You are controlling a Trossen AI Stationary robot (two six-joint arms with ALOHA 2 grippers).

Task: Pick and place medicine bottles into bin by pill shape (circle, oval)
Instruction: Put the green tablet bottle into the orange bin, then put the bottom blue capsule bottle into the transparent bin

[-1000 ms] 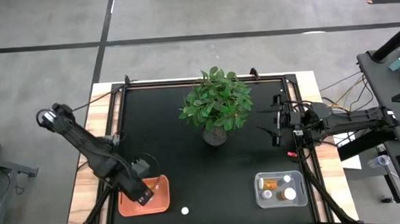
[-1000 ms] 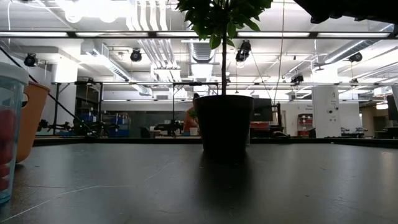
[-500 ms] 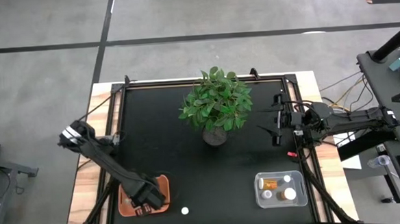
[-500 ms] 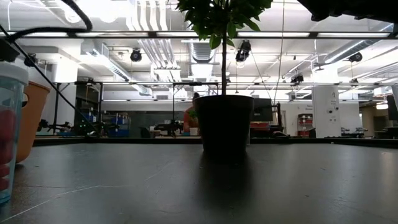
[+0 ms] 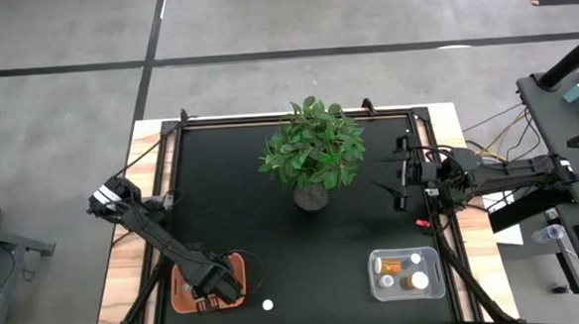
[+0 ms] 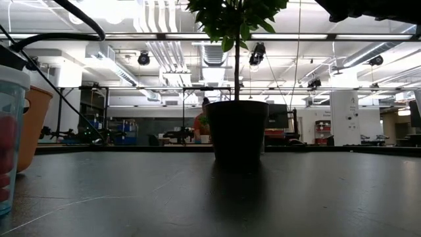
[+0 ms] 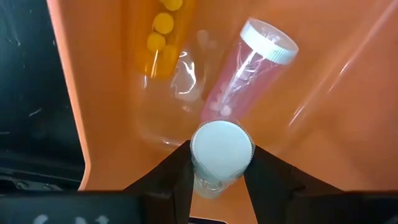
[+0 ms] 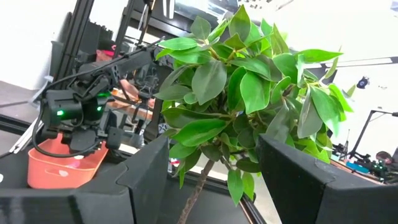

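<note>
High view: the left tool hangs over the orange bin at seven o'clock on the desk. A lone white-capped clear bottle stands at six o'clock, just beside that bin. The clear bin, at five o'clock, holds several bottles. The right tool waits at three o'clock, beside the plant.

Low view: the plant pot stands centre; the orange bin shows at nine o'clock.

Left wrist view: the fingers are clamped on a white-capped bottle inside the orange bin, touching a pinkish bottle and near an orange bottle.

Right wrist view: the right tool's fingers stand apart, with the plant between.
</note>
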